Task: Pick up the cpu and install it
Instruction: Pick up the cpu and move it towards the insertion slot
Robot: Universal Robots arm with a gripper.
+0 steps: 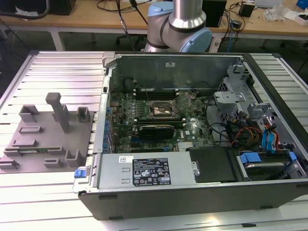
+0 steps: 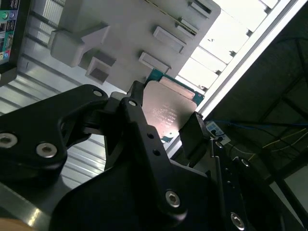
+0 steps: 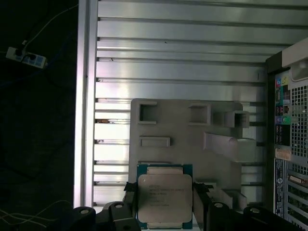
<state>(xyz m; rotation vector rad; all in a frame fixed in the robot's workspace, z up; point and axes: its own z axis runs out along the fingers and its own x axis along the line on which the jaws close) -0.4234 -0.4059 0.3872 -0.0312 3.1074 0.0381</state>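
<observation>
Two black fingers [image 3: 199, 195] of the gripper [image 3: 164, 191] press on opposite edges of the cpu [image 3: 164, 198], so we find the tool narrowed onto the chip and carrying it. In both wrist views the cpu's silvery metal top faces the camera, framed by a thin green rim of its board. Behind it, well apart, lies the grey fixture plate [image 3: 183, 120] with its raised blocks and shallow pockets, resting on the ribbed metal table [image 3: 183, 57]. The cpu appears to hang clear above that plate's edge, touching nothing but the fingers.

In the exterior view we place the same fixture plate at the exterior view's left, on the ribbed table. Just beside it, across the middle and the exterior view's right, is the open computer case [image 1: 192, 204]. Inside the case lies the motherboard [image 1: 144, 118], and near the middle of the frame we see its dark square socket [image 1: 162, 109] with a metal plate raised beside it. A silver power supply [image 1: 144, 171] sits along the lower wall of the case. At the upper middle of the frame stands the arm [image 1: 185, 17], grey and pale blue.
</observation>
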